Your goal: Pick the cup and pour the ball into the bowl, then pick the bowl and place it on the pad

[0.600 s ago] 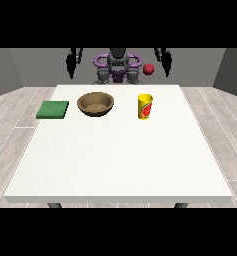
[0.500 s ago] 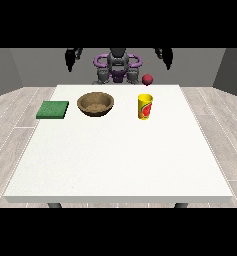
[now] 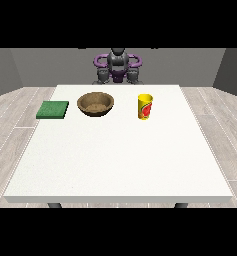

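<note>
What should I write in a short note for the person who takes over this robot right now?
Hands: neither hand shows in the front view; only the robot's torso is seen behind the table.
Things: the yellow cup stands upright at the view's right, the brown bowl in the middle, the green pad at the view's left, all apart from each other. No ball is visible; it may be inside the cup.
Done: nothing; cup untouched.
Left: pick the cup, pour into the bowl, then set the bowl on the pad.

No readable text anywhere
</note>
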`<state>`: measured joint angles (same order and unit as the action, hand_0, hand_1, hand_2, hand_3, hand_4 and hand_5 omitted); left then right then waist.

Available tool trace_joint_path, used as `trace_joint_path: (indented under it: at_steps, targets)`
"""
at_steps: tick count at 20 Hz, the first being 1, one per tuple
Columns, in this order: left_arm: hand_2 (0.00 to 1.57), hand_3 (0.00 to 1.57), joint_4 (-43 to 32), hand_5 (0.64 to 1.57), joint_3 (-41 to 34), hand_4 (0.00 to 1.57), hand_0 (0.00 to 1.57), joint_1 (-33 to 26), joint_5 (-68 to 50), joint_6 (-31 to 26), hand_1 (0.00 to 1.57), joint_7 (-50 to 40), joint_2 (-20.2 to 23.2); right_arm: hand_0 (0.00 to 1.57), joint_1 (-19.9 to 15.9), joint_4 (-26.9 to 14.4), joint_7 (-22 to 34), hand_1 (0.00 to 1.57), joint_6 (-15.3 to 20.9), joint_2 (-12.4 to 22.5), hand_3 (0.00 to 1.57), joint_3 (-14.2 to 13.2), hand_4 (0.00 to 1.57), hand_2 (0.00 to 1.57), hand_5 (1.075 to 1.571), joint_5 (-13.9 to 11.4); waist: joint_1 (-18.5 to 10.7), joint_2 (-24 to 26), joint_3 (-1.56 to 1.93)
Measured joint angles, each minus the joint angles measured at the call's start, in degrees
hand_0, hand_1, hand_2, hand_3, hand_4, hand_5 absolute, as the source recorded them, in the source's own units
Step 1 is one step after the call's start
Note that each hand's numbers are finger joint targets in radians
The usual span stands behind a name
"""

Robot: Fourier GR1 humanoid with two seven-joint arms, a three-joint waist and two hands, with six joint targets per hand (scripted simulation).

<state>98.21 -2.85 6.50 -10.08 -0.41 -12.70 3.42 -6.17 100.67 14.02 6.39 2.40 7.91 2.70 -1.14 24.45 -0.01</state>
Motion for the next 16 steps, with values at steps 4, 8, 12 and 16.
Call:
trace_joint_path:
  at_steps: [4, 8, 12, 16]
  targets:
    - [0.00, 0.00, 2.92, 1.536, 1.11, 0.00, 0.00, -2.28, -3.69, 0.68, 0.00, -5.72, -2.03, 0.00, 0.42, 1.41, 6.89, 0.00, 10.81, -1.48, 0.00, 10.04, 0.57, 0.00, 1.571, -0.75, -1.26, 2.83, -0.04]
    - [0.00, 0.00, 5.50, 1.518, 1.56, 0.00, 0.00, -0.69, -4.86, 0.39, 0.00, -7.33, -1.94, 0.00, -5.77, 2.29, 11.59, 0.00, 19.31, -2.05, 0.00, 17.26, 0.30, 0.00, 1.569, -4.24, -0.62, -1.23, -0.04]
    - [0.00, 0.00, 3.92, 1.509, -0.06, 0.00, 0.00, 4.98, -3.36, 0.36, 0.00, -2.86, -0.97, 0.00, -13.74, 2.14, 11.86, 0.00, 18.08, -1.52, 0.00, 15.76, 0.00, 0.00, 1.570, -6.16, 1.81, -10.85, -0.05]
    - [0.00, 0.00, 1.59, 1.506, -3.65, 0.00, 0.00, 11.94, -3.06, -0.41, 0.00, 1.71, 1.83, 0.00, -17.65, 1.78, 7.53, 0.00, 15.26, 0.27, 0.00, 12.04, 0.00, 0.00, 1.569, -5.01, 3.58, -21.82, -0.01]
